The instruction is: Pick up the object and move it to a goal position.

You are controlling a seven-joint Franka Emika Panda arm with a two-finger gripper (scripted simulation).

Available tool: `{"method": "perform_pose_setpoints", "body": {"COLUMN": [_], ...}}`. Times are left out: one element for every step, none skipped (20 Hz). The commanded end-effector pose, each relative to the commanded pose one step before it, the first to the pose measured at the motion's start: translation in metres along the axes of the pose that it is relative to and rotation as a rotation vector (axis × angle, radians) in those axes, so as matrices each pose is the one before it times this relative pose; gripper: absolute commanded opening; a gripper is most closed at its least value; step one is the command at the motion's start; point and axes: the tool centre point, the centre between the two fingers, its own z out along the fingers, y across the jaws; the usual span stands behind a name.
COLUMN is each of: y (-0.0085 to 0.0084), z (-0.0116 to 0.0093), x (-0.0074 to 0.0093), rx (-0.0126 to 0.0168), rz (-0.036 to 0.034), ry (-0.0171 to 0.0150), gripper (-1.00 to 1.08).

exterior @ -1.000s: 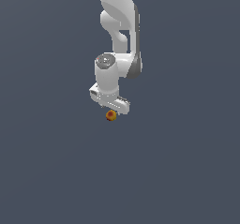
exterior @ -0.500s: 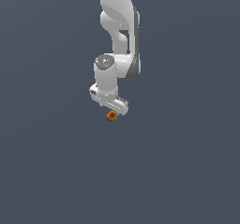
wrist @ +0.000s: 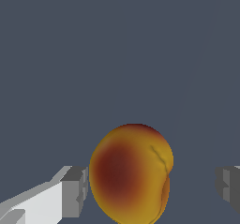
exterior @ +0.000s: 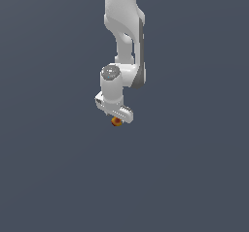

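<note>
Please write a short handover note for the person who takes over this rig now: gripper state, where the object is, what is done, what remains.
Gripper: the white gripper is open, its grey finger pads on both sides of the small roundish orange-red ball with yellowish patches. One pad is near the ball; the other stands clearly apart.
Object: in the exterior view the ball sits directly under the gripper.
Done: gripper placed around the ball.
Left: close the fingers, lift, carry to the goal. No goal marker shows in either view.
</note>
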Motion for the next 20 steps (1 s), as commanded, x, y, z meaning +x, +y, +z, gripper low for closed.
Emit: {"method": "perform_pose_setpoints", "body": {"y": [0.00651,0.0002,-0.00008,-0.00003,0.0,0.0,0.0,0.0,0.0,0.0,0.0,0.0,0.0,0.0,-0.00246,-0.00022,-0.00067,-0.00112,-0.00157,-0.00202], "z": [0.01275,0.00137,0.00084,0.00028,0.0,0.0,0.0,0.0,0.0,0.0,0.0,0.0,0.0,0.0,-0.00196,-0.00025,-0.00074,-0.00123,-0.00172,-0.00221], "x": [-0.00253,0.00022,0.00005,0.00002,0.0,0.0,0.0,0.0,0.0,0.0,0.0,0.0,0.0,0.0,0.00056,0.00001,0.00002,0.00004,0.00006,0.00008], "rx": [-0.00841,0.00025,0.0,0.0,0.0,0.0,0.0,0.0,0.0,0.0,0.0,0.0,0.0,0.0,0.00296,0.0,0.0,0.0,0.0,0.0], "rz": [0.00797,0.00064,0.0,0.0,0.0,0.0,0.0,0.0,0.0,0.0,0.0,0.0,0.0,0.0,-0.003,0.0,0.0,0.0,0.0,0.0], "ry": [-0.01073,-0.00001,0.0,0.0,0.0,0.0,0.0,0.0,0.0,0.0,0.0,0.0,0.0,0.0,0.00337,0.0,0.0,0.0,0.0,0.0], "gripper": [1.0,1.0,1.0,1.0,-1.0,-1.0,-1.0,-1.0,-1.0,-1.0,-1.0,-1.0,-1.0,-1.0,-1.0,-1.0,-1.0,-1.0,-1.0,-1.0]}}
